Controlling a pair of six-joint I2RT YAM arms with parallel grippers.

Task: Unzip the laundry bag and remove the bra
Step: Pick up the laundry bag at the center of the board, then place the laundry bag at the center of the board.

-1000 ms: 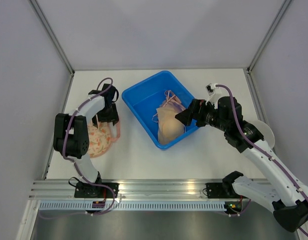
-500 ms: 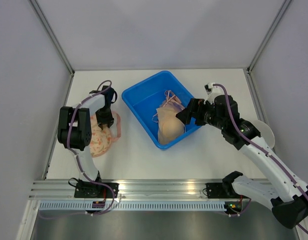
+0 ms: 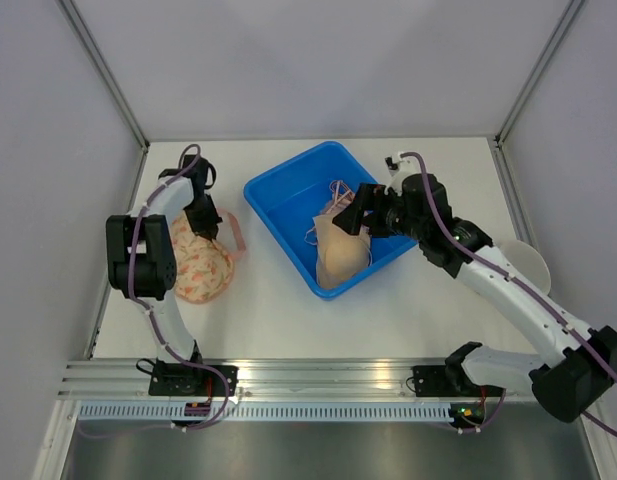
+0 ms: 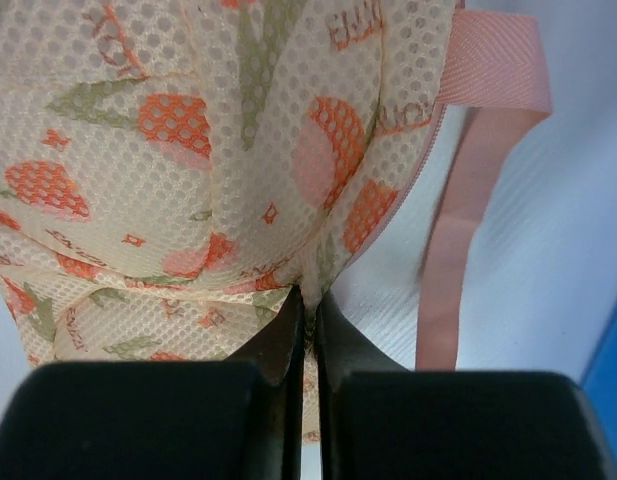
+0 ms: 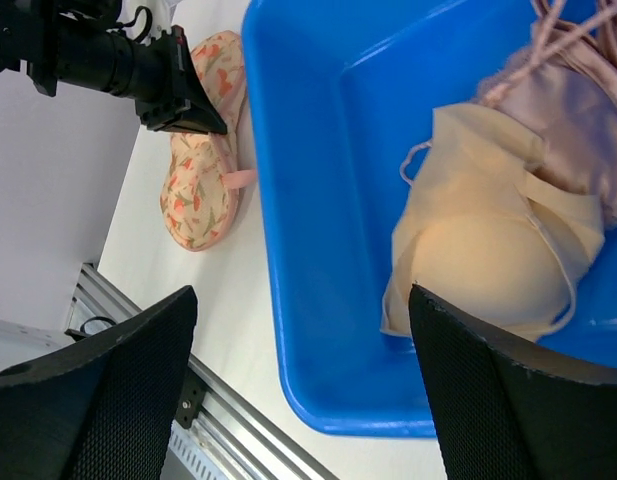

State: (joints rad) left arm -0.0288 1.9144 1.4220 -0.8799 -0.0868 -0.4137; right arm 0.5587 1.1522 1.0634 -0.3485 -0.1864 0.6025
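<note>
The laundry bag (image 3: 200, 272) is a domed cream mesh pouch printed with orange and green flowers, lying left of the blue bin. My left gripper (image 3: 206, 222) sits at its right side. In the left wrist view that gripper (image 4: 310, 300) is shut on a fold of the laundry bag (image 4: 188, 150) beside the pink zipper seam (image 4: 408, 190). The bra in the bag is hidden by the mesh. My right gripper (image 3: 360, 215) hovers open over the bin; in the right wrist view it (image 5: 300, 300) holds nothing, with the laundry bag (image 5: 198, 190) at upper left.
The blue bin (image 3: 278, 185) holds a beige cupped undergarment (image 3: 340, 258) and a pinkish one (image 3: 344, 200). A pink strap loop (image 4: 478, 150) trails from the bag toward the bin. A white round object (image 3: 528, 265) lies at the right. A metal rail (image 3: 318, 375) runs along the near edge.
My left gripper has closed onto the bag's right side and drawn back a little; the bag shifted with it. The right arm swung left, over the bin.
</note>
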